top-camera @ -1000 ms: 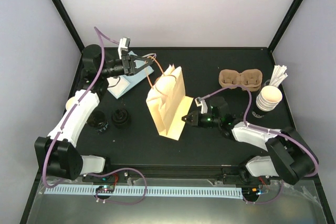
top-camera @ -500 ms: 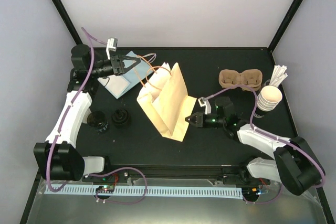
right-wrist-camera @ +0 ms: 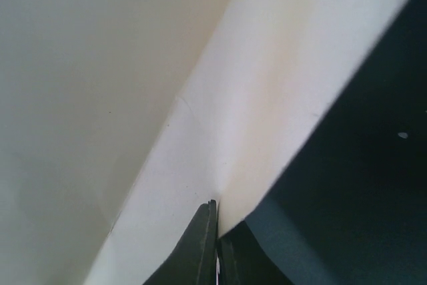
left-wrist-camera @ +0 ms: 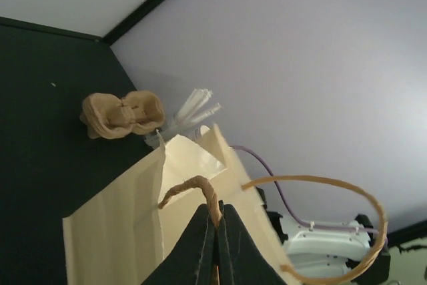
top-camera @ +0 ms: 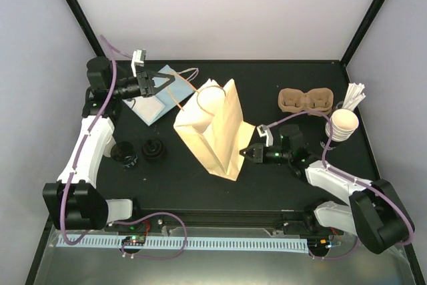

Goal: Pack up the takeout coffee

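Coffee cup: can't find it in any view, so can't place it. Poss. hidden under an arm. Bag mouth shows only pale paper from above.

L fingers (left-wrist-camera: 200, 248) are closed tight on one twisted-paper handle (left-wrist-camera: 200, 190) of the bag (top-camera: 217, 135); the 2nd handle loops free beside it. R fingers (right-wrist-camera: 203, 238) are also closed, pinching a fold of the bag's side wall low down, some way above the desk (top-camera: 267, 85).

Bag is held tilted in the air over mid-desk, top leaning toward back-left where the handle is held, mouth partly open upward. Carrier (top-camera: 305, 100) and cup stack w/ sticks (top-camera: 341, 125) sit at right, well apart from the bag. Lid (top-camera: 153, 150) sits left of the bag, near the L arm.

Step, as I read it: prepping the bag. L lifts the top by the handle, R pins the lower side, so it opens and stands. Packing itself not begun.

Next prob. needs the bag upright w/ mouth wide enough, then one set of fingers let go to fetch the cup. Risk: bag flops or shuts once a grip is released.

Pose: L arm reaches far to the back-left corner, wrist approx level, pointing right at the bag top. R arm lies low, forearm stretched left across the desk, wrist level w/ the bag's base.
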Controlling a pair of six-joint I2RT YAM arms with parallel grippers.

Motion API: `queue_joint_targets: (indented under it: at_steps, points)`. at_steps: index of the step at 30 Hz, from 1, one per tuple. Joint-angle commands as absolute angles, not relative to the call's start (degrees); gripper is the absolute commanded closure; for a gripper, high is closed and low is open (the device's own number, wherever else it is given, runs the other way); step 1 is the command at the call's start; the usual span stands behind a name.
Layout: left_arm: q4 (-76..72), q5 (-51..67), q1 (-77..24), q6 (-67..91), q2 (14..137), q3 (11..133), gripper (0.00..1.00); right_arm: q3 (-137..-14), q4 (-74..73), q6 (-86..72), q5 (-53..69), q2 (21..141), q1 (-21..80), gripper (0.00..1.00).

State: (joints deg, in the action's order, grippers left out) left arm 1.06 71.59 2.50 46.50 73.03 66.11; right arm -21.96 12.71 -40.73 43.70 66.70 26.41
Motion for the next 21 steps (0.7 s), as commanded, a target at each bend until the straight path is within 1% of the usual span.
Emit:
queue_joint_targets:
  at_steps: [1,5,8,9,10,13,16,21]
  points:
    - [-0.35,70.72,-2.69,43.66,70.36,68.88,0.98,-21.31,10.04,-38.53,41.71,69.02,25.93,0.93]
    - [-0.25,68.72,-9.52,42.07,70.38,69.36,0.98,-23.05,9.87,-37.35,40.38,71.62,25.93,0.92]
    - [0.09,67.90,-13.10,40.89,70.82,70.05,0.99,-24.44,9.32,-36.57,39.66,73.06,25.93,0.89]
    - [0.42,67.92,-13.78,40.56,70.96,70.50,0.98,-25.14,8.77,-36.13,39.49,73.38,25.93,0.85]
    - [0.87,67.94,-14.20,40.17,71.01,70.98,0.98,-25.69,7.96,-35.69,39.17,73.61,25.93,0.79]
    - [2.45,68.01,-14.82,39.18,71.10,72.55,0.98,-27.19,4.31,-33.64,37.67,73.32,25.93,0.67]
    - [4.12,68.64,-15.11,38.32,71.34,74.26,0.98,-28.49,0.81,-31.50,35.56,71.49,25.93,0.65]
    - [13.91,68.91,-15.12,31.45,72.34,79.57,0.99,-31.38,-4.64,-28.28,32.49,67.83,25.93,0.64]
